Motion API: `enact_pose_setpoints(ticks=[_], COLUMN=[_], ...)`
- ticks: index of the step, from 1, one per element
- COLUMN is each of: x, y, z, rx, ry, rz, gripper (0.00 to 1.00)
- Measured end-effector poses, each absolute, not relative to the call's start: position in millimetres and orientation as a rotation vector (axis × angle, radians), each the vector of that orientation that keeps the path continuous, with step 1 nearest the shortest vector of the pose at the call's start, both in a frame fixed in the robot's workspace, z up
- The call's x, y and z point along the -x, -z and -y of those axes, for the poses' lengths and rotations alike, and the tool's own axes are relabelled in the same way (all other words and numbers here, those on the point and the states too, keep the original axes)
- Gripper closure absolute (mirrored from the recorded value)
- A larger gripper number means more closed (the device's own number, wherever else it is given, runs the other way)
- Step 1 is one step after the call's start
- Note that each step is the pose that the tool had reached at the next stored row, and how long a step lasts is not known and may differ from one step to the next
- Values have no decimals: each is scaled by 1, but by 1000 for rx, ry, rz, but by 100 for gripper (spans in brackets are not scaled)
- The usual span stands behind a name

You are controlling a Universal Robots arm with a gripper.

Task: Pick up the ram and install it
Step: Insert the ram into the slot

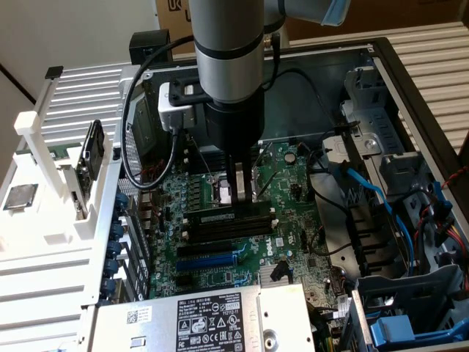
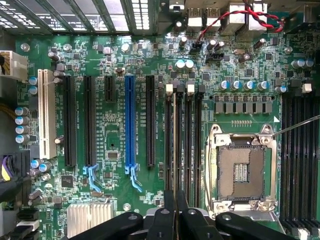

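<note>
**Robot arm (image 1: 227,66) works inside an open computer case (image 1: 410,88).** Its gripper (image 1: 240,199) is lowered onto the bank of black memory slots (image 1: 231,229) on the motherboard (image 1: 293,220).

The arm's bulk hides much of the processor socket (image 2: 242,170) in the exterior view. It leaves the fingertips in view.

Directly under the fingertips, the ram (image 1: 216,218) shows as a thin green strip with a pale sticker. It stands lengthwise among the slots, but which slot it occupies cannot be told.

In the wrist view the gripper (image 2: 175,197) has its two dark fingers (image 2: 169,215) drawn together to a narrow slit. The fingers line up with the memory slots (image 2: 183,140). They appear pinched on the ram's upper edge, though the contact itself is hard to make out.

The blue expansion slot (image 2: 130,120) lies apart from the fingers, on the far side of the slots from the socket.

A sticker on the power supply (image 1: 198,323) at the near edge of the case carries the Dell name, and its fine print is illegible. White lettering printed beside the slots is too small to read.

A carton (image 1: 172,11) is cut off at the top of the exterior view and bears letters that read as "UK". A white rack (image 1: 44,169) stands outside the case on the exterior view's left.
</note>
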State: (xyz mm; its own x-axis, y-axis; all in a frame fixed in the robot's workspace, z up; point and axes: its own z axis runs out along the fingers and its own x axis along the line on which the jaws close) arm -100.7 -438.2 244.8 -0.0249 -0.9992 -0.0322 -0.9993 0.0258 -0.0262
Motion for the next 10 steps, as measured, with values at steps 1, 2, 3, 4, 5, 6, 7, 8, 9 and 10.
enact_pose_setpoints(ticks=[1, 2, 3, 4, 5, 6, 7, 8, 9, 10], x=[101, 101, 101, 101, 101, 101, 101, 101, 101, 101], y=[-245, -245, -245, -245, -244, -244, -244, -244, -243, -243], z=[439, 439, 439, 440, 440, 440, 440, 440, 440, 440], rx=[2164, 2164, 2164, 2164, 2164, 2164, 2164, 2164, 2164, 2164], ry=[-6, -6, -6, -6, -6, -6, -6, -6, -6, -6], rz=[-2220, -2220, -2220, -2220, -2220, -2220, -2220, -2220, -2220, -2220], gripper=[88, 88, 88, 88, 88, 88, 88, 88, 88, 88])
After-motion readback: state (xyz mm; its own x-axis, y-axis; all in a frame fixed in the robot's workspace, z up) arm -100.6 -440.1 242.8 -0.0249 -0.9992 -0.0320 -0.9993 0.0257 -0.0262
